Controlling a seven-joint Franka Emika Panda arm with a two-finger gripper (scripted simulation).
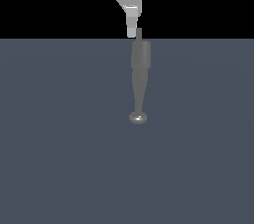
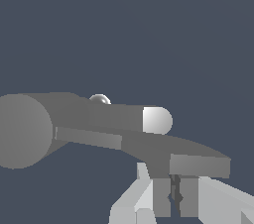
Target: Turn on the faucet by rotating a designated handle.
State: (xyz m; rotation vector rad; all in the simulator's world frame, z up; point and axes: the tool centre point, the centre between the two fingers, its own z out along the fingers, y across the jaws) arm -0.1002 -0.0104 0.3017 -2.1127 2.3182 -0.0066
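The grey faucet [image 1: 140, 57] stands on the floor in the exterior view, its long tapering spout running toward the camera to a rounded shiny tip [image 1: 138, 117]. A thin dark piece, the handle [image 1: 139, 33], sticks out just past the body. My gripper [image 1: 131, 30] comes down from above, right beside it on the exterior view's left. In the wrist view the cylindrical body [image 2: 25, 131] is large and close. The flat paddle of the handle [image 2: 198, 164] lies right at my fingertips. My gripper [image 2: 174, 182] has its fingers [image 2: 161, 196] almost together and holds nothing.
A plain dark blue-grey floor [image 1: 59, 158] lies all around the faucet, with a black background behind it. Nothing else is in view.
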